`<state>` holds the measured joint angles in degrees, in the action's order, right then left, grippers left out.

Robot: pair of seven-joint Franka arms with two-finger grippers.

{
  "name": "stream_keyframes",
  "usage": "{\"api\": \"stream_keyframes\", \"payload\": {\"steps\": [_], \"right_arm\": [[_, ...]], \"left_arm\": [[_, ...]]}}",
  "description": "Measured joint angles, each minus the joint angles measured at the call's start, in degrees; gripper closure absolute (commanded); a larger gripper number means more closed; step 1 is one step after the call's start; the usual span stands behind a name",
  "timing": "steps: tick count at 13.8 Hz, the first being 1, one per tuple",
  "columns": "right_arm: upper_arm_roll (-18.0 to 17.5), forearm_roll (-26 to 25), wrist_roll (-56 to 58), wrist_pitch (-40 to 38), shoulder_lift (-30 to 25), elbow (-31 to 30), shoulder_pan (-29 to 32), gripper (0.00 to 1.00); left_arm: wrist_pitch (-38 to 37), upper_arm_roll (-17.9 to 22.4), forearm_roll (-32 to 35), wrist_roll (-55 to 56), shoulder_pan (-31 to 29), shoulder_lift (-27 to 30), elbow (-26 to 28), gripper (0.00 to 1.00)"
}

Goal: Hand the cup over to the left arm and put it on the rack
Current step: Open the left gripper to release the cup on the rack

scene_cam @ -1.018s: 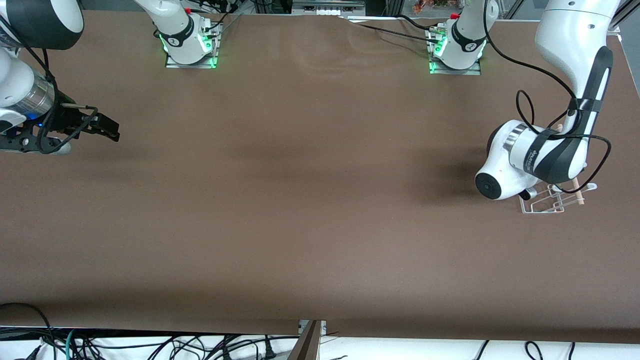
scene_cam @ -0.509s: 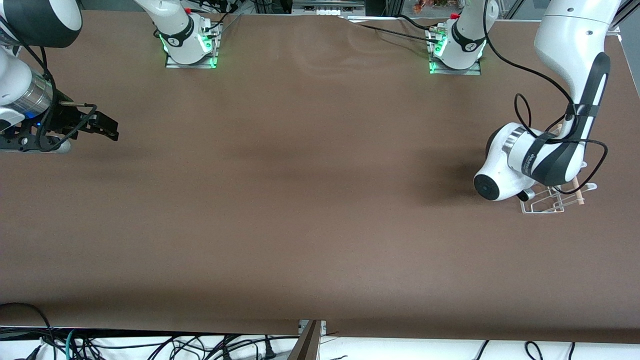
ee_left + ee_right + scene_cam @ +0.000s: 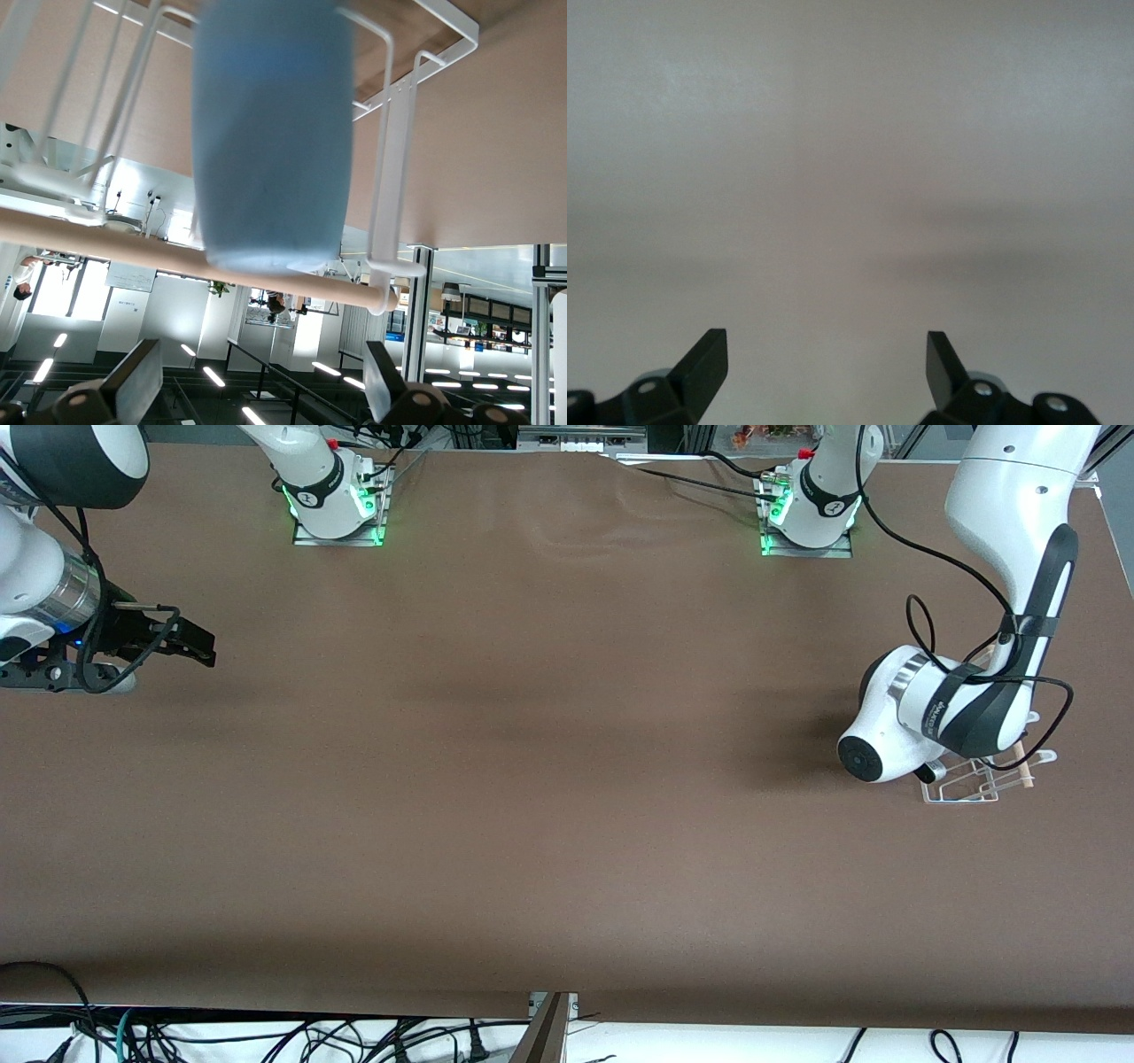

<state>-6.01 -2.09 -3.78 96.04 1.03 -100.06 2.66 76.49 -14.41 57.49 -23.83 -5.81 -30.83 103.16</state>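
Robotics lab: two arm bases (image 3: 337, 500) bolted to a brown table (image 3: 532, 779), green status lights, loose cables (image 3: 266, 1036) along the table's edge, ceiling strip lights.

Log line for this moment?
light-blue plastic cup: on white wire rack | left gripper: open, released | right gripper: open, waiting

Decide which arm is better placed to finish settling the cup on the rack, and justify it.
Left. The left gripper is open at the rack, where the cup sits among the wires. The right gripper hangs open over the table at the right arm's end.
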Motion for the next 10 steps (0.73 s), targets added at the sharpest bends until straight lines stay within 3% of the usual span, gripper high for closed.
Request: {"api": "stream_keyframes", "payload": {"steps": [6,10], "right_arm": [[0.00,0.00,0.01,-0.07,0.04,0.00,0.00,0.01],[0.00,0.00,0.76,-0.08,0.07,0.00,0.00,0.01]], "left_arm": [[0.74,-0.49,-20.13,0.23,-0.27,7.61,-9.45,0.00],[1.06,-0.50,-34.17,0.56,-0.50,8.60,-18.68,0.00]]}}
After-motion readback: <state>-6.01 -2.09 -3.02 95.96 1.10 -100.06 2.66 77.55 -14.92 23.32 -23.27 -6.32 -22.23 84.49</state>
